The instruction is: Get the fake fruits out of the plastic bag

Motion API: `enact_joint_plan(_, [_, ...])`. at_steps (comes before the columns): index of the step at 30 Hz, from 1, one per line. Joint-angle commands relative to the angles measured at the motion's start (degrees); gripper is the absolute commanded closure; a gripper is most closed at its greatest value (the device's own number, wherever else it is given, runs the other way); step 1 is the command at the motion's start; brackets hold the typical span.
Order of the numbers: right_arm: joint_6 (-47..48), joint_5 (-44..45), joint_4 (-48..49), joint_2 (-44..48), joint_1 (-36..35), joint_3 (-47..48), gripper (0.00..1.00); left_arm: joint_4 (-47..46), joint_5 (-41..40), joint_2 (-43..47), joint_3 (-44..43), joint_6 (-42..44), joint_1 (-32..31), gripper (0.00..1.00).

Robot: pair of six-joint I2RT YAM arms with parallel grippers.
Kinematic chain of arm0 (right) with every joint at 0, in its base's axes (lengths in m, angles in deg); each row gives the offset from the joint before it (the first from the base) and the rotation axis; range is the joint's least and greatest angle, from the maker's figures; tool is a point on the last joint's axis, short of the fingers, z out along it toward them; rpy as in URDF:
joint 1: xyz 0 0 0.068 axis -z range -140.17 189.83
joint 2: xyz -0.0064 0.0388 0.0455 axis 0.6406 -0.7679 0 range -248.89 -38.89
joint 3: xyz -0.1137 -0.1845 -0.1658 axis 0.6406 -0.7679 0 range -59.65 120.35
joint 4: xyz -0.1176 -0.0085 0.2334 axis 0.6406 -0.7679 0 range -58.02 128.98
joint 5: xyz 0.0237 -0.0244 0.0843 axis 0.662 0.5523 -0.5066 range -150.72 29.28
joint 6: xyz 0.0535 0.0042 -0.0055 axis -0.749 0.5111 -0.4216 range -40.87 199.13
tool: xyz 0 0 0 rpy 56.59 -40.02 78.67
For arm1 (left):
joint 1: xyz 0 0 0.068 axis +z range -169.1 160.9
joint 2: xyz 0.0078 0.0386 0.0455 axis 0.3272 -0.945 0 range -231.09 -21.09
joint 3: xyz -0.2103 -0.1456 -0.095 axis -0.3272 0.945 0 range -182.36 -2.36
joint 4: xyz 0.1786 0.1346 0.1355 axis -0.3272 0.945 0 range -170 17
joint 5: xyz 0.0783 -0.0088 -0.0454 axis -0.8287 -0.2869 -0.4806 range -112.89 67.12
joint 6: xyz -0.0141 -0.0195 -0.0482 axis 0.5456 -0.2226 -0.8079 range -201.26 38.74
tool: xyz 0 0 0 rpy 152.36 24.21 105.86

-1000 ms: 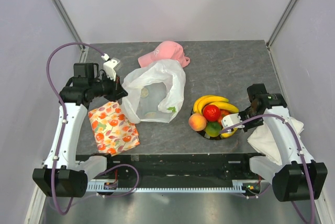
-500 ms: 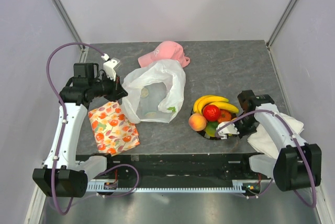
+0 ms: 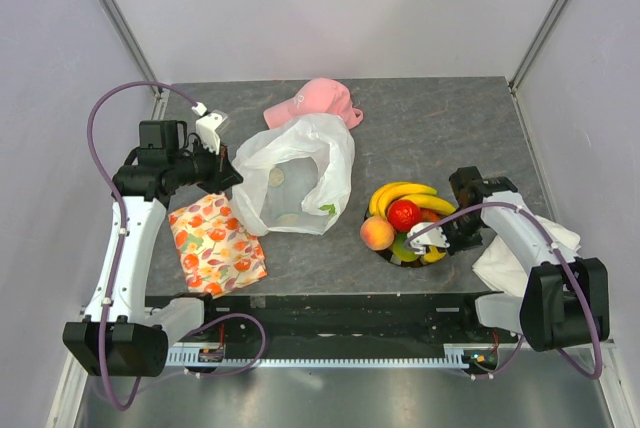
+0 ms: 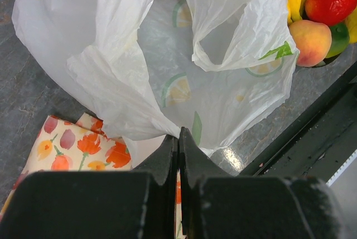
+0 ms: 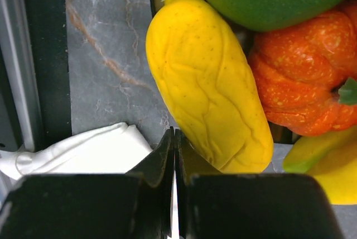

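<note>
Now: fake fruits [image 3: 403, 220] lie heaped on the worktop [image 3: 450, 128], just right of the plastic bag [image 3: 300, 173].
Your left gripper [image 4: 178, 136] pinches the bag's rim in its jaws; your right gripper [image 5: 173, 134], jaws closed and empty, sits just beside a yellow fruit [image 5: 209, 94].

The plastic bag [image 3: 295, 183] is showing translucent white, printed with green-rimmed lime slices and a green leaf. The cloth [image 3: 215, 243] is carrying orange and red flowers on cream. The cap [image 3: 315, 101] is showing pink. The bananas [image 3: 402, 193] are showing yellow, the round fruit [image 3: 404, 214] glossy red, the peach [image 3: 376, 234] orange-pink and the lime [image 3: 404, 247] green. The tabletop [image 3: 450, 128] is showing grey with paler marbled veins.
</note>
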Motion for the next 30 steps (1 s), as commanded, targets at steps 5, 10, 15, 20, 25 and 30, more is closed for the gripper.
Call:
enact_joint_plan(5, [-1.71, -1.87, 3.37, 1.32, -1.04, -1.00, 0.94, -1.79, 0.69, 0.23, -0.22, -1.45, 0.34, 0.98])
enact_joint_plan(10, [-2.41, 1.02, 3.29, 1.14, -1.22, -0.56, 0.92, -1.70, 0.51, 0.67, 0.05, -1.36, 0.25, 0.98])
enact_joint_plan(15, [-2.43, 10.06, 2.32, 2.37, 0.36, -1.96, 0.85, -1.79, 1.12, 0.84, 0.14, -1.36, 0.25, 0.98])
enact_joint_plan(20, [1.53, 18.68, 3.36, 4.40, 7.11, -3.11, 0.74, -2.31, 2.18, 0.67, -0.13, -1.54, 0.34, 0.98])
enact_joint_plan(25, [-10.25, 18.37, 21.55, 0.54, 12.85, 8.10, 0.56, -2.49, 2.79, 1.46, 0.48, -1.97, 0.25, 0.99])
enact_joint_plan(30, [-42.27, -0.77, 7.63, -17.25, 10.48, 52.64, 0.15, -2.32, 1.13, 3.12, 2.50, -1.80, 0.25, 0.98])
